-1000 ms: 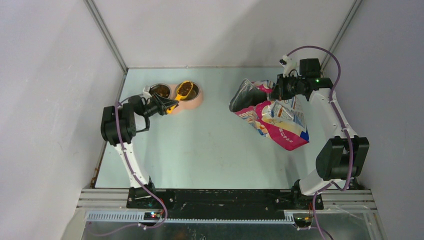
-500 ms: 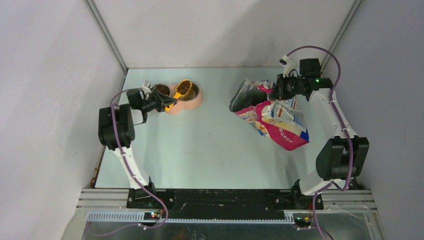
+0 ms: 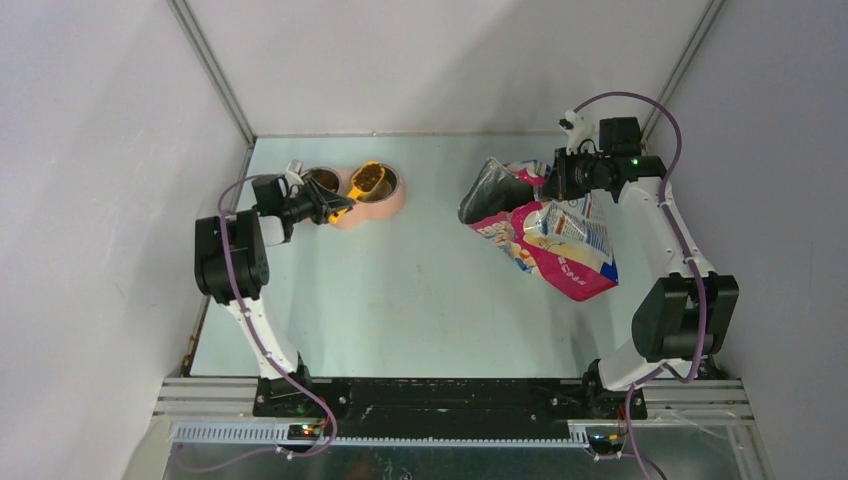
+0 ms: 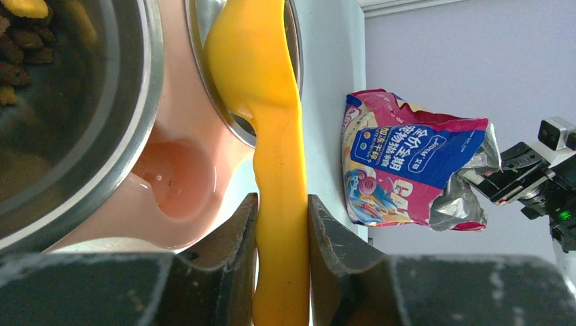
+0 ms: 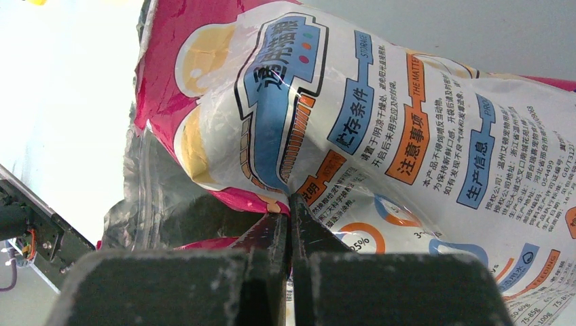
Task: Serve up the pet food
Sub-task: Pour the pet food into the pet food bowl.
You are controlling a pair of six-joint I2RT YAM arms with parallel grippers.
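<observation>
Table (image 3: 400,300): pale green top, no change from the earlier views.

Cat food bag (image 3: 555,245): stands on the table, its open silver mouth raised. The right gripper (image 3: 548,185) is pinched tight on the bag's top edge; the wrist view shows both fingers (image 5: 275,234) pressed together on the foil fold, with the printed panel (image 5: 380,102) spreading above and ahead of them. Bag and right gripper sit as they did a second ago.

Left arm (image 3: 228,255): the elbow has drawn back and outward over the last second, and the wrist sits a little nearer the back wall. Since half a second ago it has barely shifted.

Pink feeder (image 3: 345,218): directly ahead of the left gripper (image 3: 335,207), in the same spot as before.

Orange scoop (image 3: 366,180): the left gripper is clamped on its handle, one finger on each side (image 4: 280,204). The cup reaches forward over the far bowl (image 4: 293,41) and holds the same place as earlier. Something brown shows in the cup from above, too small to make out as pieces.

Kibble (image 4: 20,47): brown pieces lie in the near bowl (image 4: 102,136), just to the side of the left fingers.
</observation>
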